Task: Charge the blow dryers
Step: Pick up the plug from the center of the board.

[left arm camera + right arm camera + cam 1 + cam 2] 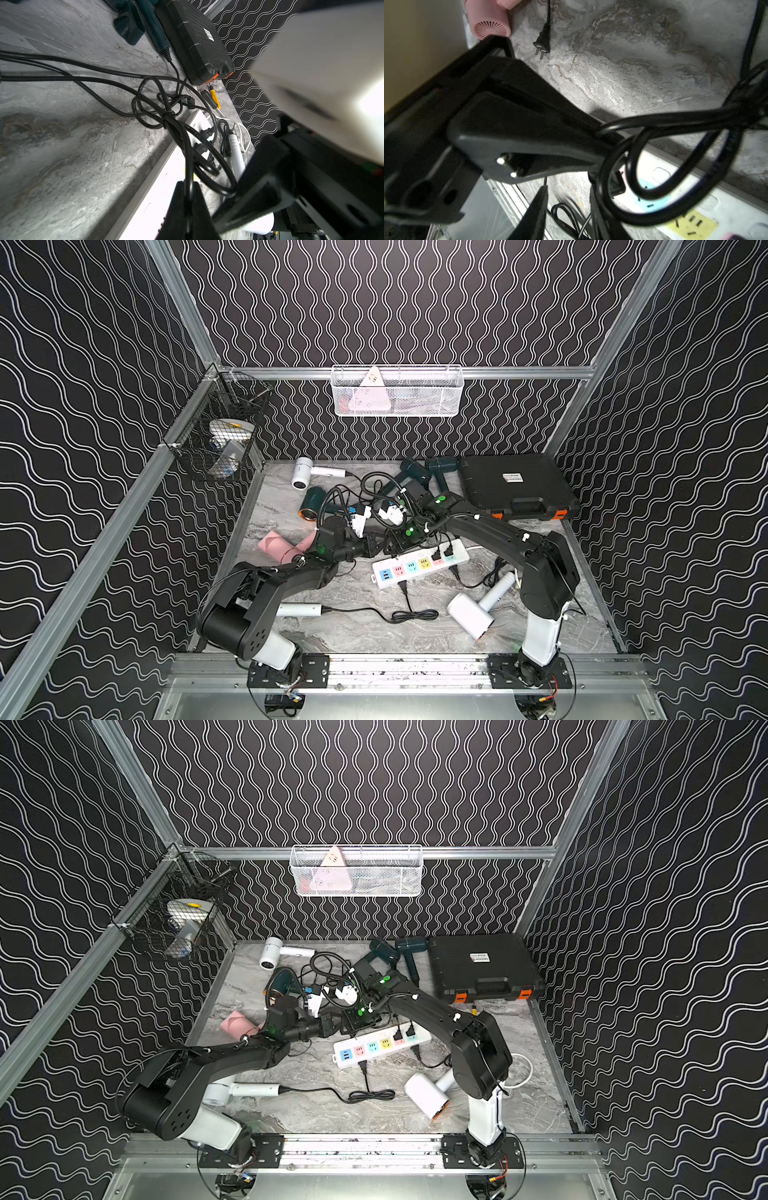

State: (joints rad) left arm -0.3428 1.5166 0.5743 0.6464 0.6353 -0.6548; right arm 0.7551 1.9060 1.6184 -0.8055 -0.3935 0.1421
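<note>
Over the middle of the bench (357,635), just behind the white power strip (419,564), the two arms meet nose to nose. The left hand (188,187) is clamped on a black cord (187,162) and holds its tied bundle of loops (168,116) up above the strip. The right hand (569,195) faces it with jaws part-way apart and, as far as I can see, nothing between them. The blow dryers lie scattered around: a white dryer (301,477) at the back, a copper-ringed teal dryer (313,506) beside it, more teal ones by the black case (515,485), the pink dryer (276,545) next to the left arm, and white ones near the front. Two black plugs (442,551) already sit in the strip's far end, while the other coloured sockets look free. So I'd call this mid-task: one cord is being sorted out for plugging in. Whose cord it is, I cannot tell. Next, the right hand needs to find that cord's plug, take it by the body with the pins pointing at a free socket, and press it straight down while the left hand gives slack. A loose plug (543,44) lies by the pink dryer, waiting its turn.
</note>
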